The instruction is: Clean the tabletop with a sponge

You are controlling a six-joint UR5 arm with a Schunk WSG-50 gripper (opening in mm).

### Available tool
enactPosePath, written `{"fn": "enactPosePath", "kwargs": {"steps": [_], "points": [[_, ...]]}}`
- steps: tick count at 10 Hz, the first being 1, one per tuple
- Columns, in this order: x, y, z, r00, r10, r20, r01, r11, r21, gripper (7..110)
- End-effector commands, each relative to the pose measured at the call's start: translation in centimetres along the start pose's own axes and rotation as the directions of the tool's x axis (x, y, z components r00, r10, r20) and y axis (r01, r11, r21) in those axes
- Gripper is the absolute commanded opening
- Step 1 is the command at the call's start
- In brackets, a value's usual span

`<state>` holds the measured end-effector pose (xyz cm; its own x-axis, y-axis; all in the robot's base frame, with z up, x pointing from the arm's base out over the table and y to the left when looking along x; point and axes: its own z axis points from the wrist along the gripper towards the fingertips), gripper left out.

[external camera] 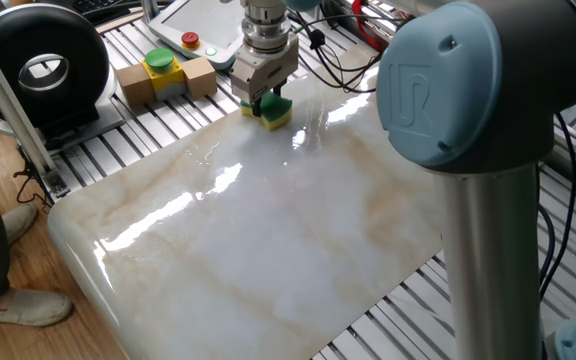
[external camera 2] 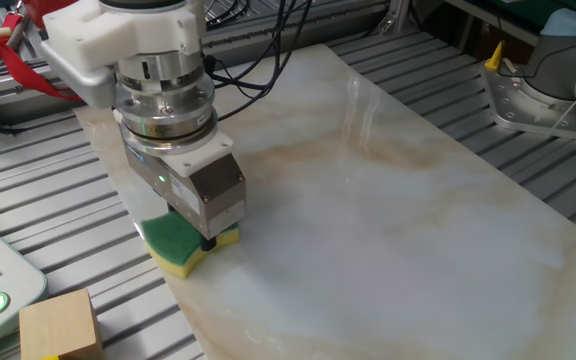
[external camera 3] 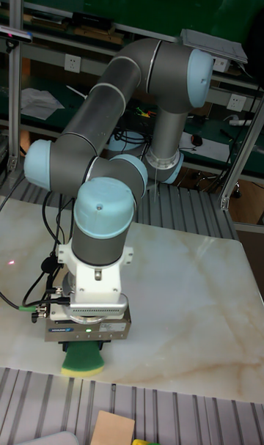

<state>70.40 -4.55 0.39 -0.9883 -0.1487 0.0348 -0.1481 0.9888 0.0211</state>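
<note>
At one side of the table, by the slatted edge, the gripper [external camera 2: 206, 240] points straight down, jaws pinching the sponge [external camera 2: 180, 240] flat against the marble; the unwiped slab stretches away from it.

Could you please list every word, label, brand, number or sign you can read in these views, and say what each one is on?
"UR" logo, embossed: on the blue joint cap of the arm, one fixed view.
Small label on the pincer body, tall fixed view: too small to read.
Panel with a red button behind the tabletop: any print on it is too blurred to read.
The sponge carries no text.
</note>
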Motion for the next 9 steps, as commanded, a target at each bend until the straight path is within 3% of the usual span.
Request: {"fn": "enactPosePath", "kwargs": {"steps": [1,4,6,9], "points": [[0.0,0.3,-0.1,1.000,0.007,0.004,-0.007,1.000,-0.009,7],[-0.8,0.2,-0.6,1.000,0.019,0.013,-0.018,1.000,-0.025,7],[-1.3,-1.2,-0.9,1.000,-0.004,0.015,0.004,1.000,0.007,7],[-2.7,-1.5,-0.8,0.998,0.002,0.061,-0.002,1.000,-0.001,7]]}}
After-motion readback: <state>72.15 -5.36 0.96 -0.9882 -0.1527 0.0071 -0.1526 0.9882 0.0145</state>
